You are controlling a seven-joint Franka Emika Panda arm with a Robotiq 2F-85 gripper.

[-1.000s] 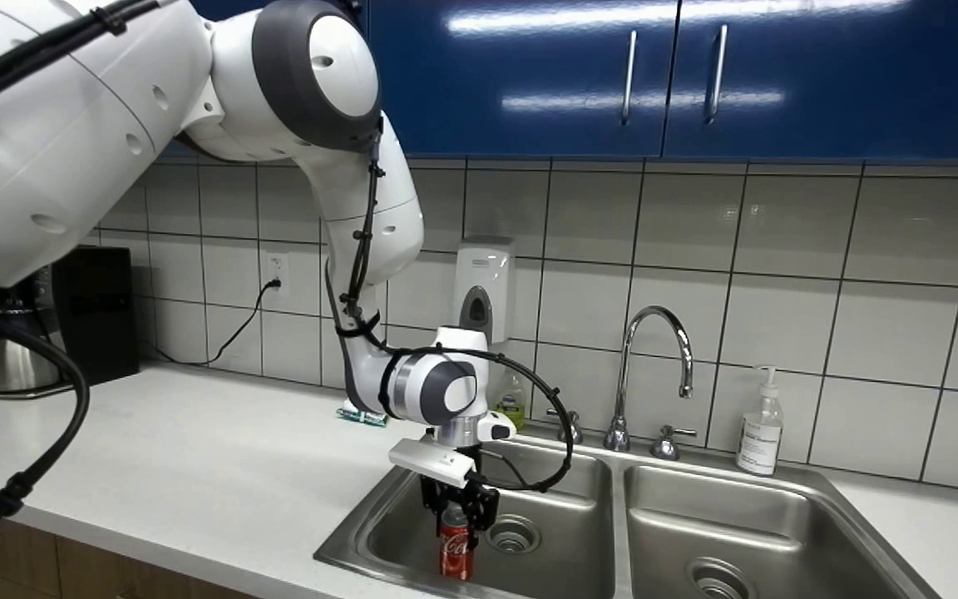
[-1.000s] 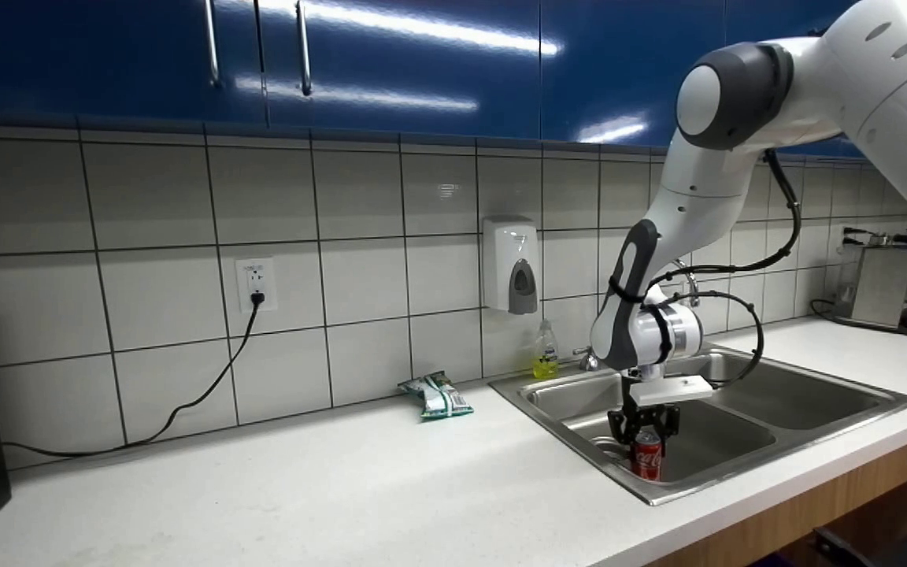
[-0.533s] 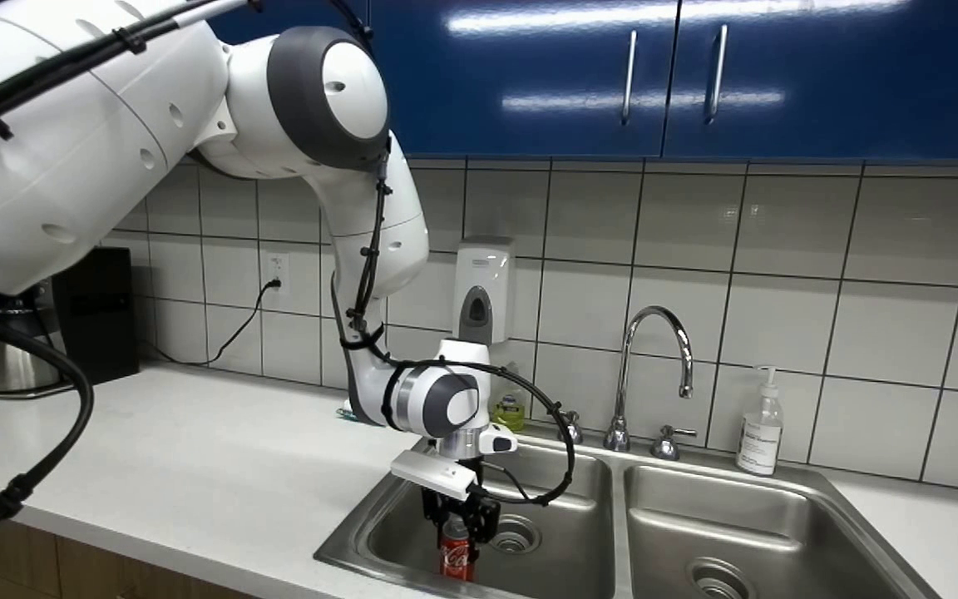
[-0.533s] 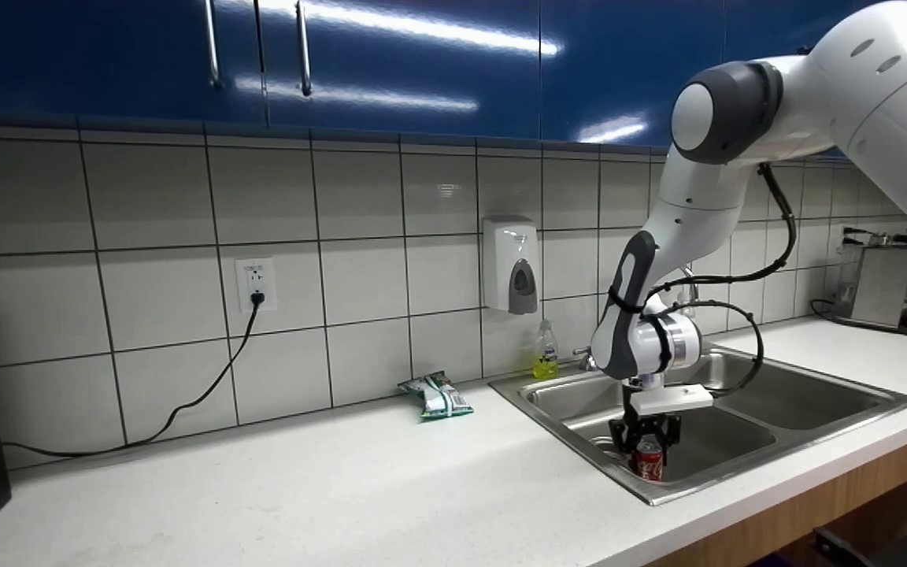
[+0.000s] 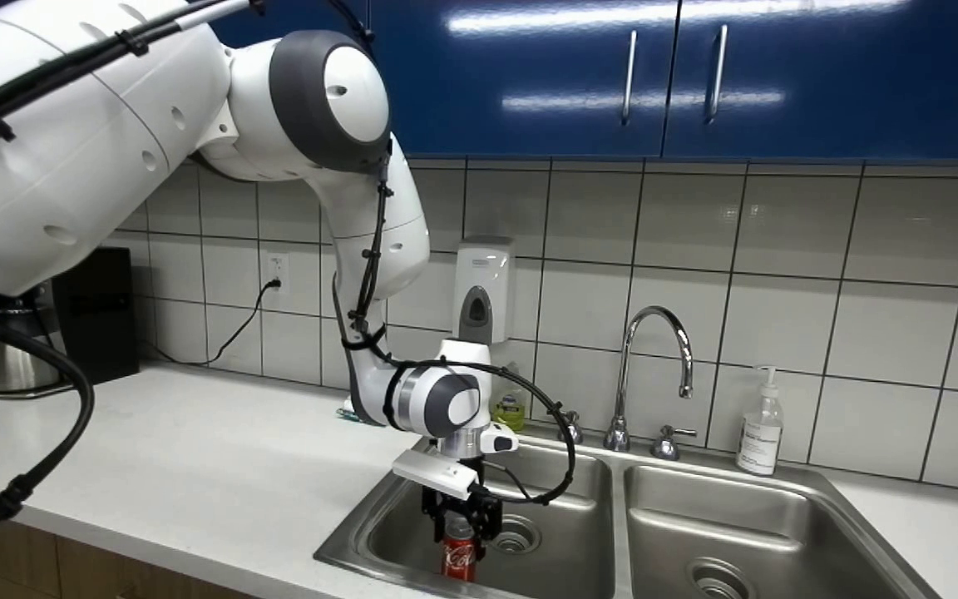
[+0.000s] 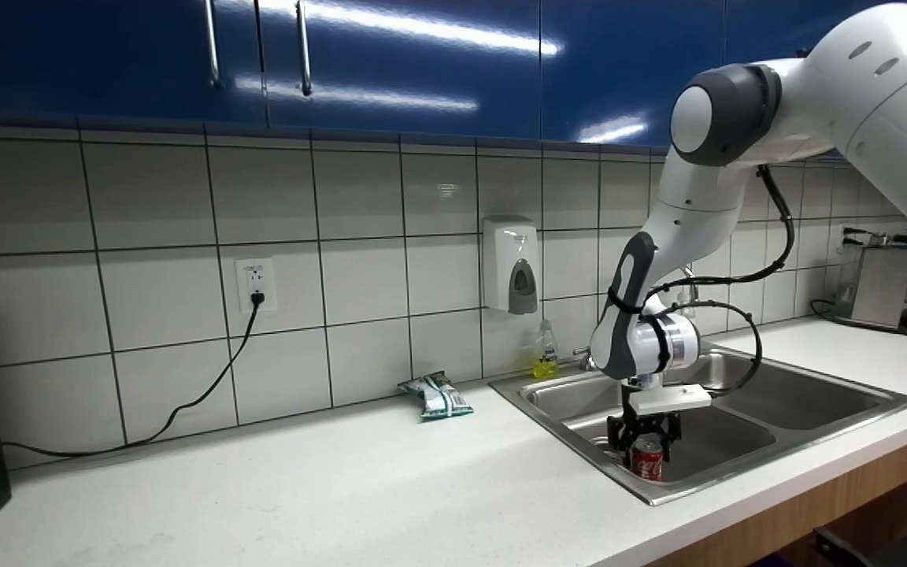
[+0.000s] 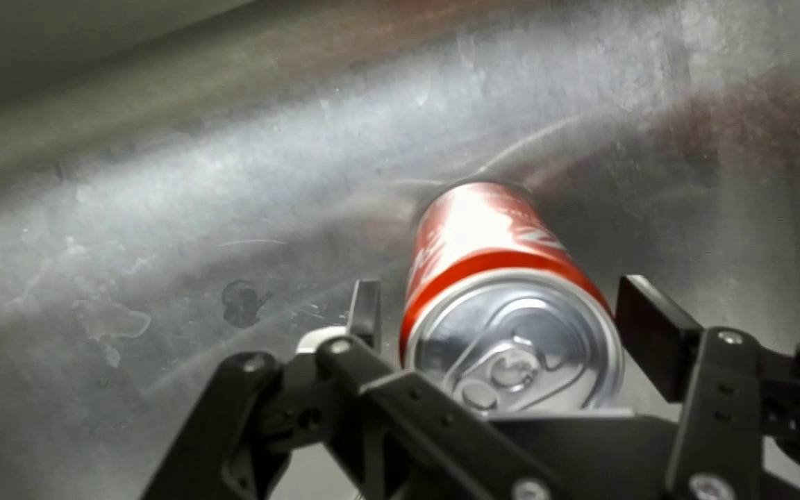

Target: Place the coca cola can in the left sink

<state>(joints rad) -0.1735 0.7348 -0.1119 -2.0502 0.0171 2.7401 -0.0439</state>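
Inside left sink (image 5: pixel 566 545), straddling upright coca cola can (image 7: pixel 507 295) with gripper (image 7: pixel 507 323); spread wider than can, at nine and three o'clock in wrist view; gripping nothing.

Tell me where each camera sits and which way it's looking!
In an exterior view: outside the robot, facing the left sink and wall; arm shows at picture left.
In an exterior view: outside the robot, facing the counter and wall; arm shows at picture right.
Wrist view: on the wrist, looking down at the can; gripper at bottom.
Both exterior views share the can and dispenser.
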